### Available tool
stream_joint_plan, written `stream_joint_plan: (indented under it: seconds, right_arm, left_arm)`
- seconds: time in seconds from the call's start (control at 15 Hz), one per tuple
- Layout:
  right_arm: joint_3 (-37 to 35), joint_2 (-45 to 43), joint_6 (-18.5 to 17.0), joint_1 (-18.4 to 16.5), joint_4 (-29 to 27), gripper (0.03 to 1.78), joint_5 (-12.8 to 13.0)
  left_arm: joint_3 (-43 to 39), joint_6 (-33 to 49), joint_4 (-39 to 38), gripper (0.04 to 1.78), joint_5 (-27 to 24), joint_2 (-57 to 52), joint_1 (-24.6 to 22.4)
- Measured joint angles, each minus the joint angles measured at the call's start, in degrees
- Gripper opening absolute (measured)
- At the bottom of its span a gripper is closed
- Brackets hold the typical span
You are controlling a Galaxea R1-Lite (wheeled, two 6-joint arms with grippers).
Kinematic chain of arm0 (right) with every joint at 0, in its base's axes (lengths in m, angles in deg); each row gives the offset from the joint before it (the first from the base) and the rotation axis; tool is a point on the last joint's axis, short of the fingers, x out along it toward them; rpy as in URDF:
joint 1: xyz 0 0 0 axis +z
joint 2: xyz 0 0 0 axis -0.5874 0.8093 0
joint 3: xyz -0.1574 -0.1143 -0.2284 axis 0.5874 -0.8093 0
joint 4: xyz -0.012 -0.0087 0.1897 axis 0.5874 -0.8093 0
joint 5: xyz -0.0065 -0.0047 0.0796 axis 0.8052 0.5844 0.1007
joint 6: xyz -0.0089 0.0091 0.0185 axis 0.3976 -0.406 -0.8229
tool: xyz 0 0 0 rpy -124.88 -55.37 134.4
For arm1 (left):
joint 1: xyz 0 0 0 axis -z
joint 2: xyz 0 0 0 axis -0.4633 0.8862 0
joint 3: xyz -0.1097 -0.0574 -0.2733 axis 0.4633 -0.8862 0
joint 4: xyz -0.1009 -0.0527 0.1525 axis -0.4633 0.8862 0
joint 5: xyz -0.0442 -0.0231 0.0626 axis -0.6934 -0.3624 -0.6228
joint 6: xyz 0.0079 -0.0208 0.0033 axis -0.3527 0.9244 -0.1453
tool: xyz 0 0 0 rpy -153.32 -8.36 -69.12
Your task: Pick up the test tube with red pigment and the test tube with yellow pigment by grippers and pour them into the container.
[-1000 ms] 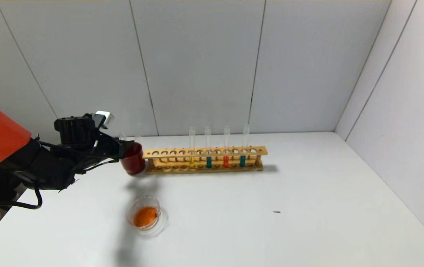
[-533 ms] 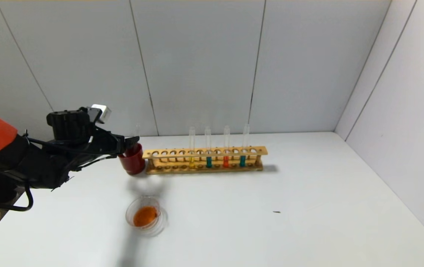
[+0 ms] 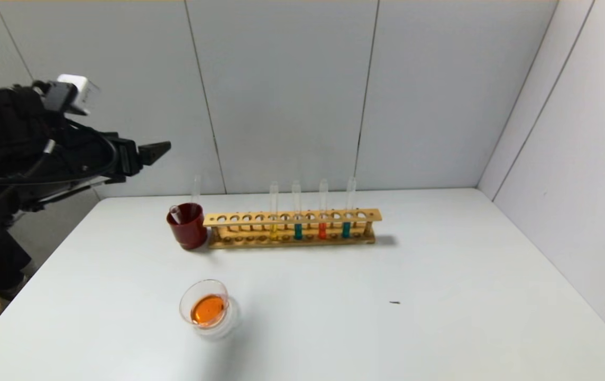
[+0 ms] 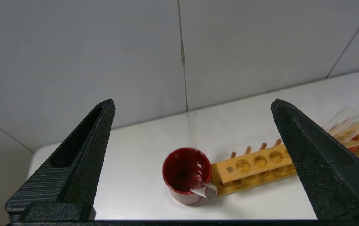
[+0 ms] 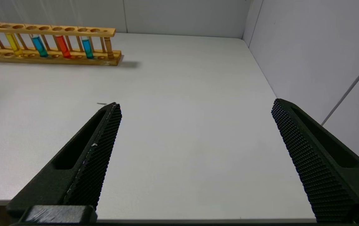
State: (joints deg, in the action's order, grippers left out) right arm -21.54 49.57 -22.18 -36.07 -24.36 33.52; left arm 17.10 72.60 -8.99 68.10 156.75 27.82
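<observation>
My left gripper (image 3: pixel 157 150) is open and empty, raised high above the table's far left, up and left of the dark red cup (image 3: pixel 189 228). In the left wrist view (image 4: pixel 193 102) its jaws stand wide apart above that cup (image 4: pixel 185 175). Two empty clear tubes sit in the cup, one upright (image 3: pixel 195 189) and one leaning (image 3: pixel 175 212). The clear glass container (image 3: pixel 228 318) holds orange liquid near the front. A red-liquid tube (image 3: pixel 322 230) and a yellow-liquid tube (image 3: pixel 273 230) stand in the wooden rack (image 3: pixel 292 217). My right gripper (image 5: pixel 196 103) is open and empty over bare table.
Two teal-liquid tubes (image 3: pixel 298 230) (image 3: pixel 346 229) also stand in the rack, which touches the red cup. A small dark speck (image 3: pixel 395 302) lies on the white table. Grey walls close in the back and the right side.
My left gripper has let go of the leaning tube in the red cup, then risen up and to the left, away from the cup. The dish and rack have not moved.
</observation>
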Motion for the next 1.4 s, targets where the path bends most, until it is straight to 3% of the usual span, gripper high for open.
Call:
stream_joint_plan:
  seconds: [0.33, 0.6, 0.87, 1.13, 1.4]
  right_arm:
    - [0.0, 0.0, 0.0, 0.0, 0.0, 1.75, 0.0]
    - [0.0, 0.0, 0.0, 0.0, 0.0, 1.75, 0.0]
    - [0.0, 0.0, 0.0, 0.0, 0.0, 1.75, 0.0]
    - [0.0, 0.0, 0.0, 0.0, 0.0, 1.75, 0.0]
    - [0.0, 0.0, 0.0, 0.0, 0.0, 1.75, 0.0]
  left_arm:
    - [0.3, 0.0, 17.6, 1.75, -0.1, -28.1, -0.7]
    - [-0.7, 0.0, 37.8, 1.75, -0.3, -51.8, -0.8]
    - [-6.4, -1.8, 53.2, 1.75, -0.7, -72.4, -0.7]
    - [-22.5, -1.6, 54.8, 1.75, 1.0, -86.3, -0.6]
    - [-41.6, 3.4, 44.3, 1.75, 6.3, -90.4, -0.6]
